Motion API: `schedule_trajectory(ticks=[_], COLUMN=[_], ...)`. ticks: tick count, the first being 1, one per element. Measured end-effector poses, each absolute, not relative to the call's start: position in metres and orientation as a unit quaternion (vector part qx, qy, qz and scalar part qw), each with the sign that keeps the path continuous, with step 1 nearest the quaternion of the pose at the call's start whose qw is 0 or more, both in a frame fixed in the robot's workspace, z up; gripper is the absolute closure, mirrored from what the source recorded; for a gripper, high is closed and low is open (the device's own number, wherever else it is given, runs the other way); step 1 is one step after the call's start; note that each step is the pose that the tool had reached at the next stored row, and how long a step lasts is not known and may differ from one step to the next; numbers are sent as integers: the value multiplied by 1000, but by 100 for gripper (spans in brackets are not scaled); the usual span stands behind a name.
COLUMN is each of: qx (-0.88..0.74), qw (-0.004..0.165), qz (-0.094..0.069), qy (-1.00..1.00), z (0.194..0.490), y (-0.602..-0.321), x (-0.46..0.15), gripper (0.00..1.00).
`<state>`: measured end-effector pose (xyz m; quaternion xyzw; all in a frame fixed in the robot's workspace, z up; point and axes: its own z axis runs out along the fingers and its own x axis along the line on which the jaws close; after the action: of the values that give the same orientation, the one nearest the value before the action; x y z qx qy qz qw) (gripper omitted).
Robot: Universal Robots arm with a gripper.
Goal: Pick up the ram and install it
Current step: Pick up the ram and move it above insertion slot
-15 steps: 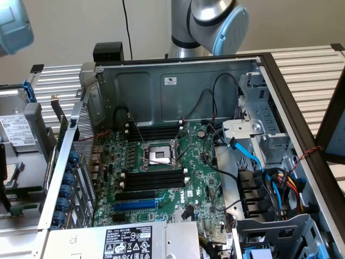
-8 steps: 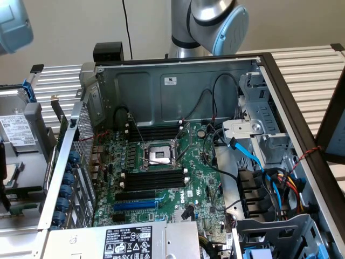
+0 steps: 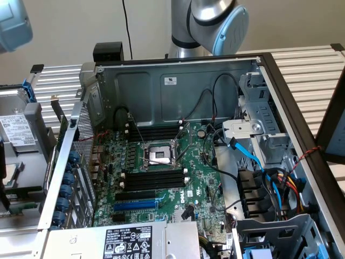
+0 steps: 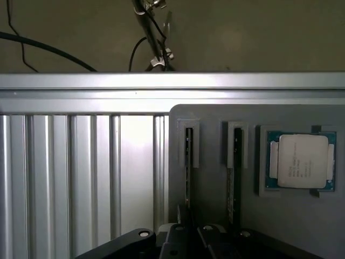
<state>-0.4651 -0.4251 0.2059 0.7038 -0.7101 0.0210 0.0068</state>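
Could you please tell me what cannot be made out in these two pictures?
Label and chips of the ram: wrist view, it stands edge-on in the grey holder.
Whether the gripper touches it: wrist view, cut off by the picture edge.
Processor print: wrist view, too small.

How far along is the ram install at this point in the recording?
Done: nothing yet; the black memory slots on the board are empty. In hand: the gripper, shut, sits low over the grey holder, where the ram stands on edge in its groove, near a processor chip; whether it grips the stick is unclear. Left: the ram is not lifted out and not seated in a slot.
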Motion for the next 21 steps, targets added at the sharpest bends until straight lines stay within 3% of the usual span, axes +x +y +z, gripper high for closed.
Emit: schedule_trajectory(ticks=[21], qx=[704], qw=[6], qz=[21], qy=[-710], z=[219], y=[-425], x=[-465], gripper=[88])
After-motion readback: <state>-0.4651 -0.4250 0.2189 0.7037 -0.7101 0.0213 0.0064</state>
